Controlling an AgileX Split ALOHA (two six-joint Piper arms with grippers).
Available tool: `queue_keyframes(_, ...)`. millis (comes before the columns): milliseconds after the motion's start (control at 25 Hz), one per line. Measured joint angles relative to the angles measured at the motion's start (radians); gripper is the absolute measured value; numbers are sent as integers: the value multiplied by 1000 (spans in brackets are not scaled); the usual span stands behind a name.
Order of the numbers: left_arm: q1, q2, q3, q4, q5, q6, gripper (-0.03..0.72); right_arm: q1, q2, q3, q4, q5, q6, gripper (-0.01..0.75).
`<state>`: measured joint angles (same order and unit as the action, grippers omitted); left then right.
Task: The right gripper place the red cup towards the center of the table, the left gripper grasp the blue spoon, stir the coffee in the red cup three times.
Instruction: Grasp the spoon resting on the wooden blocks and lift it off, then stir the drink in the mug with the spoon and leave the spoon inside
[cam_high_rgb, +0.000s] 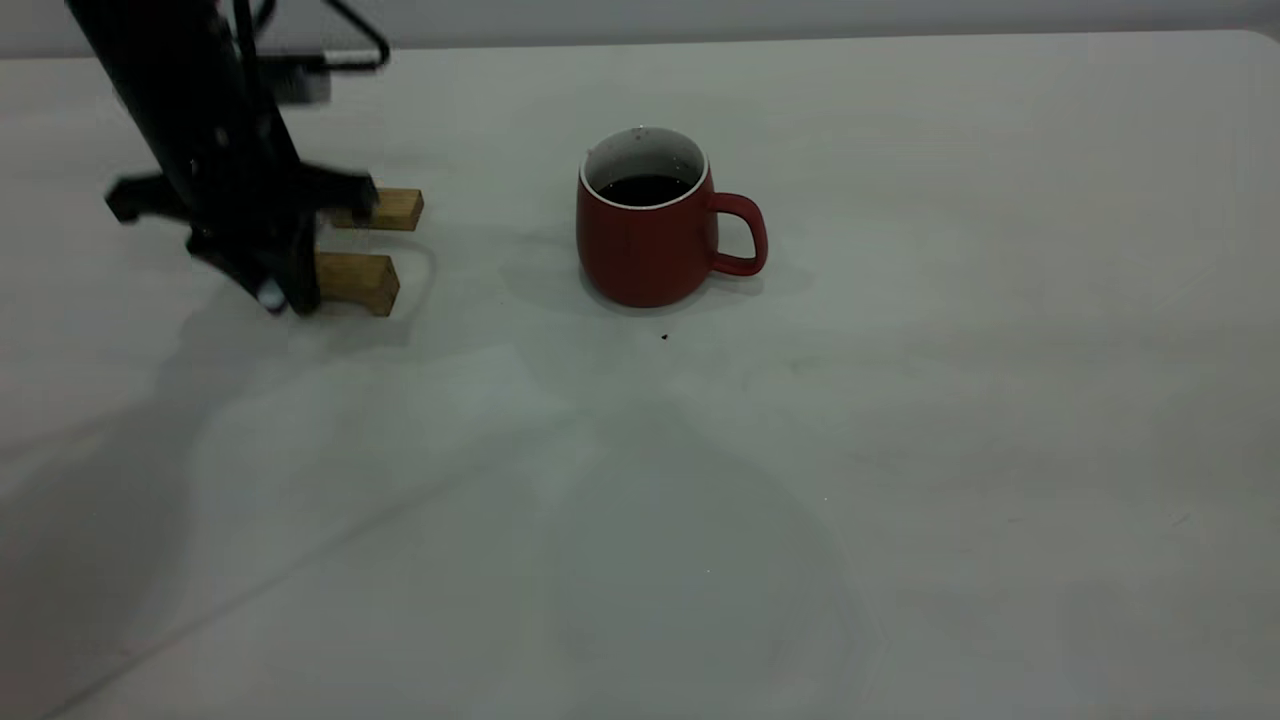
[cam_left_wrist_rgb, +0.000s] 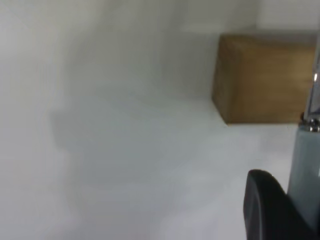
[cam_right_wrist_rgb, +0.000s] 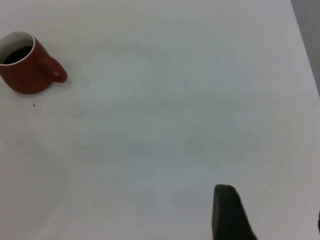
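Low at the left of the table (cam_high_rgb: 900, 450), just beside two wooden blocks (cam_high_rgb: 360, 282): the left gripper (cam_high_rgb: 272, 295), pressed closed on the pale handle of the blue spoon (cam_left_wrist_rgb: 304, 170) (metal stem running up past one block in the left wrist view); near the table's middle, upright and well apart from the blocks, the red cup (cam_high_rgb: 645, 245), handle to the right, dark coffee (cam_high_rgb: 645, 188) inside; tiny dark speck (cam_high_rgb: 664, 337) just before it; far from the cup, above bare tabletop, the right gripper (cam_right_wrist_rgb: 230, 217), spread open.
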<state>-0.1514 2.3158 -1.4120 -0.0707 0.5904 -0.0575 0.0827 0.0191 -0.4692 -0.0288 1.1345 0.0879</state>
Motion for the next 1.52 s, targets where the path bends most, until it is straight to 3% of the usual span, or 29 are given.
queue_keyframes(160,-4,-99,-33,-122,103,-68,142,0,0,0,1,0,0,460)
queue_keyframes(480,-35,-179,-50,-738,210,-131,142,0,0,0,2,0,0,460)
queue_keyframes(920,-87,-179,-50,-1321,290,-218,142,0,0,0,4,0,0,460)
queue_keyframes(1160,-109,-165,-50,-1486,295,-445,142,0,0,0,4,0,0,460)
queue_keyframes(1360,-136,-143,-50,-1503,201,-683,142,0,0,0,4,-1,0,460)
queue_keyframes(1520,-139,-117,-50,-1505,130,-752,142,0,0,0,5,-1,0,460)
